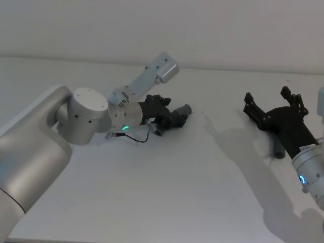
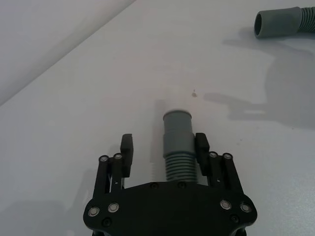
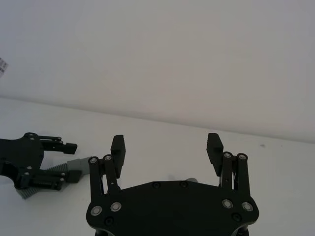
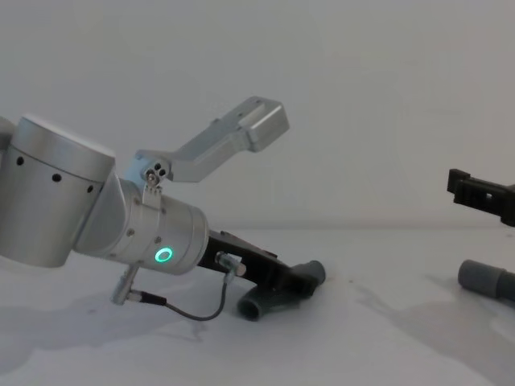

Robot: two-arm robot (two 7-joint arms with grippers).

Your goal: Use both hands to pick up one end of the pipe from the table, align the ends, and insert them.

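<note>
Pipe point(image 2: 177, 142) in two grey pieces, lying well apart on the white table point(image 1: 167, 202). In the head view, the ribbed piece point(image 1: 184, 109) sits at centre and the other piece point(image 1: 277, 150) near the right edge.

Our left gripper point(image 2: 163, 147) reaches in low from the left and straddles the ribbed piece. Its fingers are part open. In the left wrist view one finger point(image 2: 201, 149) touches the pipe and the other point(image 2: 127, 153) stands clear of it, so we judge that nothing is clamped yet.

Our right gripper point(image 3: 166, 146) hangs above the other piece with its fingers spread wide, holding nothing.

What could go wrong, as we judge it:
- The ribbed piece sits off-centre between the left fingers. Closing on it may push it sideways or roll it, leaving a crooked hold.
- The ribbed section may bend under the grip, so the end would point off line.
- The right gripper may come down askew on a round piece that can roll away.
- A tilt in either hold would make the ends meet at an angle and jam.

We can read no brand, label or writing. A green ring point(image 4: 164, 256) glows on the left arm.
</note>
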